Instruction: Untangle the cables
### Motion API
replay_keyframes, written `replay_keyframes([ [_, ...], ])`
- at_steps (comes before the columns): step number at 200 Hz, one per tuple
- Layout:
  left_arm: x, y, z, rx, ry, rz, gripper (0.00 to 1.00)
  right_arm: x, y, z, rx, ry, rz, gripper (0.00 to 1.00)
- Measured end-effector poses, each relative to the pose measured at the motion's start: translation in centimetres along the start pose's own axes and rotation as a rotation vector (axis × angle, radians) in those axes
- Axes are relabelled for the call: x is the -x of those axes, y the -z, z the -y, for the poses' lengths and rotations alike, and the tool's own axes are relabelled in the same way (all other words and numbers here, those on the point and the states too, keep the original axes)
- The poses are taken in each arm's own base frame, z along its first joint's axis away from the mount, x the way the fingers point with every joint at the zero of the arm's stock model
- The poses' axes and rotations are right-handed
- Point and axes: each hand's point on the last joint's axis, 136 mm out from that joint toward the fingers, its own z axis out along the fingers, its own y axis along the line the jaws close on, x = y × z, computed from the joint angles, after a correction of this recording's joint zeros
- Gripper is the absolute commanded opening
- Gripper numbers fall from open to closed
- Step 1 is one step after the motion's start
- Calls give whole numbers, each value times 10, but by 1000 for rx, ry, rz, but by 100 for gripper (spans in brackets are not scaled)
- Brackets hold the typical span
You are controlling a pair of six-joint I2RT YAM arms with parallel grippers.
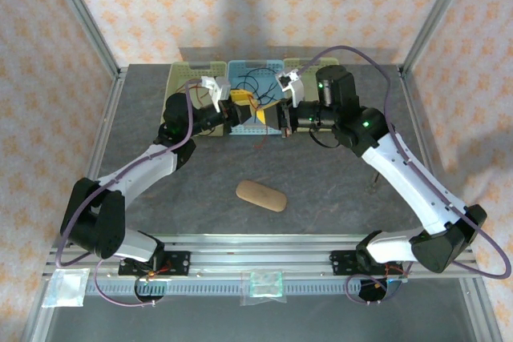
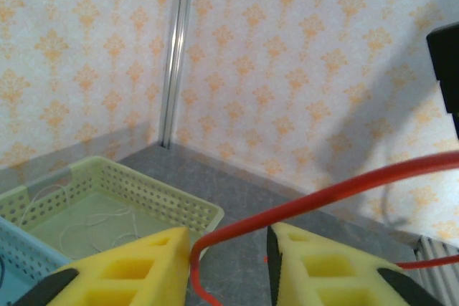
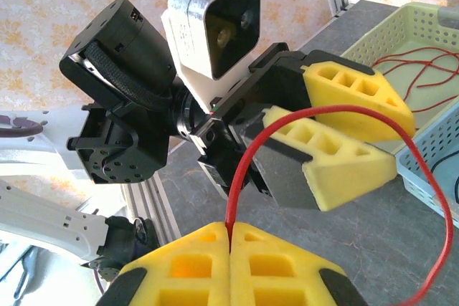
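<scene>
Both grippers meet above the baskets at the back of the table. My right gripper [image 3: 229, 228] is shut on a red cable [image 3: 240, 170], which rises from its yellow pads and arcs right, down toward the blue basket. The same red cable [image 2: 330, 195] runs between the yellow fingers of my left gripper [image 2: 229, 238]. It touches the left finger, and a wide gap is left beside it, so these jaws stand open. From the right wrist view, the left gripper [image 3: 401, 145] faces me with the cable between its fingers. More red cables [image 3: 423, 62] lie in the pale green basket.
Three baskets stand in a row at the back: yellow-green [image 1: 188, 70] holding thin white cables [image 2: 93, 223], blue [image 1: 248, 66] with dark cables, and pale green [image 1: 304, 62]. A tan oval pad [image 1: 260, 195] lies mid-table. Frame posts and patterned walls close in the sides.
</scene>
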Motion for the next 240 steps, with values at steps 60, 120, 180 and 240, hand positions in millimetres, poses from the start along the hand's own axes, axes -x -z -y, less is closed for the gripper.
replay_keyframes([
  [60, 4, 0, 6, -33, 7, 10, 4, 0, 0, 0, 0, -4, 0, 0],
  [120, 0, -3, 7, -40, 22, 8, 0, 1, 1, 0, -7, -6, 5, 0],
  [180, -11, -2, -17, 88, 46, -27, 0, 12, 16, 15, -144, 1, 82, 63],
  [240, -2, 30, -57, 347, 80, -61, 0, 9, 33, 68, -445, -8, 174, 67],
])
